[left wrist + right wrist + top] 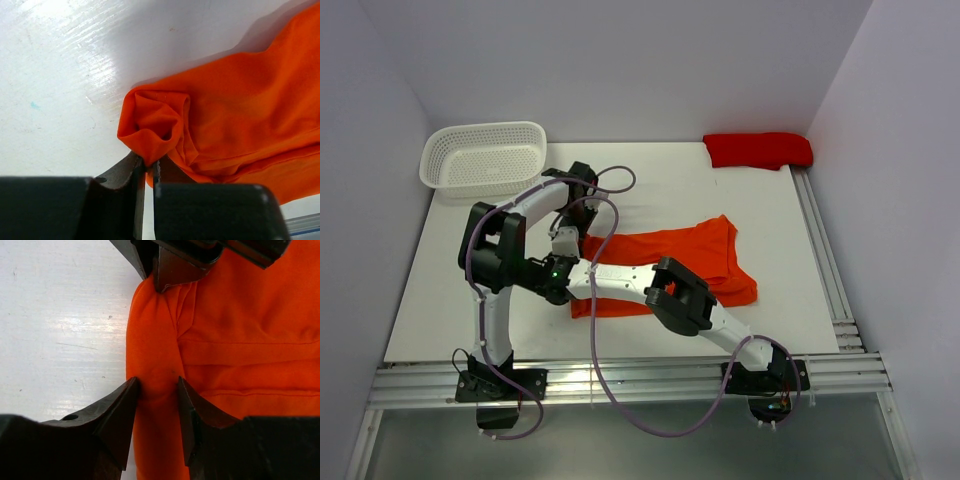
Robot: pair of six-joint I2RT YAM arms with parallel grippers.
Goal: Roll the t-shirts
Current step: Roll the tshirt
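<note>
Left gripper (149,167), nearly pressed together: a bunched edge fold of the orange t-shirt (240,110) is pinched at its tips. Right gripper (156,390), spread: the same edge is straddled. Shirt is laid creased and folded lengthwise on the table (440,270).

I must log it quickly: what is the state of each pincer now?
Left pincer: closed on the orange shirt.
Right pincer: open, astride the shirt's fold.

From above, the white-and-black left arm (495,250) and right arm (685,300) are covering the left end of the bright orange cloth t-shirt (690,250). They are also hiding the left end effector (148,169) and right end effector (156,387). In both wrist views the shirt is running off the right edge.
</note>
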